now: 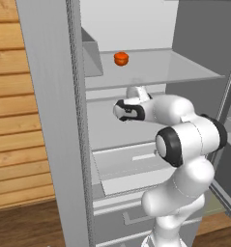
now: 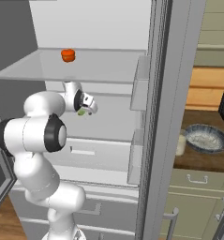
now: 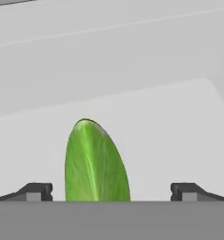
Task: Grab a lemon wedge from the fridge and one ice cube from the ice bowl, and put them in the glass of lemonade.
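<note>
Now lemon wedge (image 3: 95, 161) between wide-apart jaws, left of centre, untouched, on fridge (image 3: 169, 122) shelf.

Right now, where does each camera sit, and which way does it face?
Left base view: behind-left of the arm, facing the open fridge; arm lower right.
Right base view: behind-right, same fridge, ice bowl on the counter; arm lower left.
Hand view: along the open pincer at the lemon wedge.
Both base views share the orange-red item.
</note>
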{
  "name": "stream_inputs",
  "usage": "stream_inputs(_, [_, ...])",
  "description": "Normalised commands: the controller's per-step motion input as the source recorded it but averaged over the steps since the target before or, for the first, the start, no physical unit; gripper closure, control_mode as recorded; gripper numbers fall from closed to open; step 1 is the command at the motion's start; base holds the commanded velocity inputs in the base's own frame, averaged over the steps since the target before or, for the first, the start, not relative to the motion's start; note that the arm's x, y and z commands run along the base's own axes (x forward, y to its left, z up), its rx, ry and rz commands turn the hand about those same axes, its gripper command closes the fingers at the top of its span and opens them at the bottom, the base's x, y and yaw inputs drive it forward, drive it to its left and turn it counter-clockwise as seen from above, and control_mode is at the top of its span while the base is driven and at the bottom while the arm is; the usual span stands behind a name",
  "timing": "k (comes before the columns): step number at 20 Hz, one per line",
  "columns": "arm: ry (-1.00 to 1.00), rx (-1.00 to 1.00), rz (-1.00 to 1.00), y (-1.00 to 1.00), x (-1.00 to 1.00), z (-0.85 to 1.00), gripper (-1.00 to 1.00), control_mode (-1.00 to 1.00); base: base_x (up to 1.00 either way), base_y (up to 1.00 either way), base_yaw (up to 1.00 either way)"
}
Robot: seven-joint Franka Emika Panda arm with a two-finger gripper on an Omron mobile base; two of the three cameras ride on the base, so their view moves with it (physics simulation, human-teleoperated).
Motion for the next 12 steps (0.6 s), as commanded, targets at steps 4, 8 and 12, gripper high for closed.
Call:
stream_inputs(4, [0.12,0.00,0.00,0.00,0.00,-0.48,-1.00,-1.00,0.00,0.00,0.00])
stream_inputs(8, [0.00,0.00,0.00,0.00,-0.02,0.00,-1.00,-1.00,0.00,0.00,0.00])
stream_inputs(12, [0.00,0.00,0.00,0.00,-0.16,0.00,-1.00,-1.00,0.00,0.00,0.00])
